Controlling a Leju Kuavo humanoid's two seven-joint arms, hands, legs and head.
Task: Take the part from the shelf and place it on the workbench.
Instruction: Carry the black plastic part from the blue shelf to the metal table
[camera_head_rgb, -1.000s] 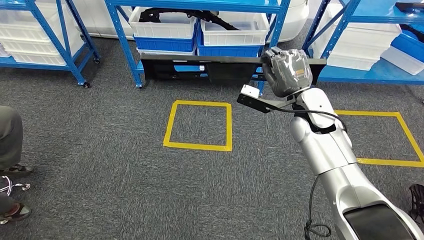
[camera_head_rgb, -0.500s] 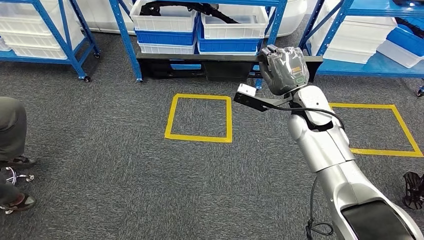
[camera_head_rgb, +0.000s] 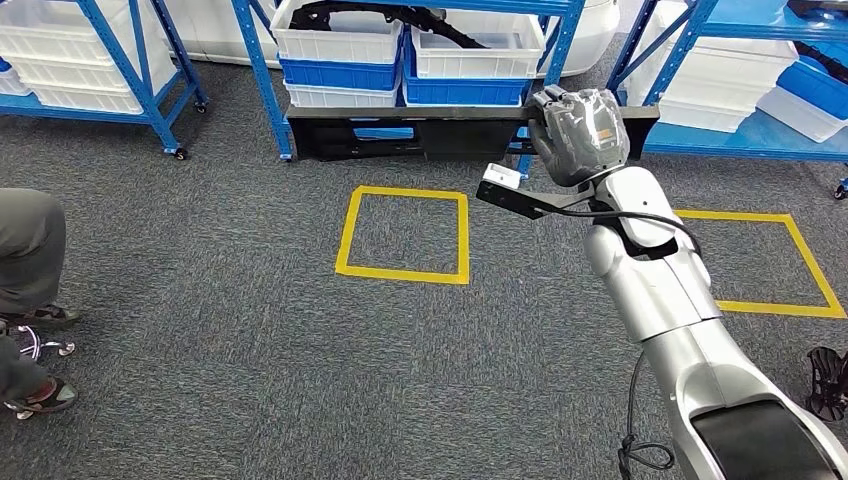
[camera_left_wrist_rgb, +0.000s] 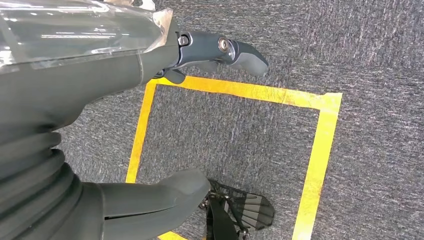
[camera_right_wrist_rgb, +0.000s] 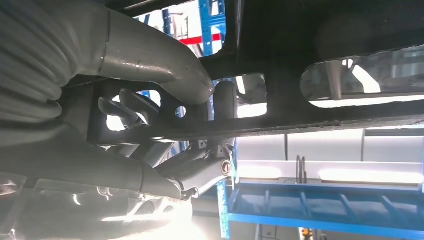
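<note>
Long black part (camera_head_rgb: 420, 130) held level above the carpet, in front of blue shelf (camera_head_rgb: 262, 70). Right hand (camera_head_rgb: 580, 135) wrapped around it near one end, thumb (camera_right_wrist_rgb: 165, 67) and fingers (camera_right_wrist_rgb: 200, 172) clamped either side. Left hand (camera_left_wrist_rgb: 100, 115) empty, fingers apart, over yellow tape square (camera_left_wrist_rgb: 320, 135).

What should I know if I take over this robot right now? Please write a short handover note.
Right hand: grips the long black part near its right end, held level in front of the blue shelf.
Left hand: holds nothing, hangs over the carpet by a yellow tape square.
Done: the part is in the hand.
Left: carry it to the workbench and set it down.
</note>
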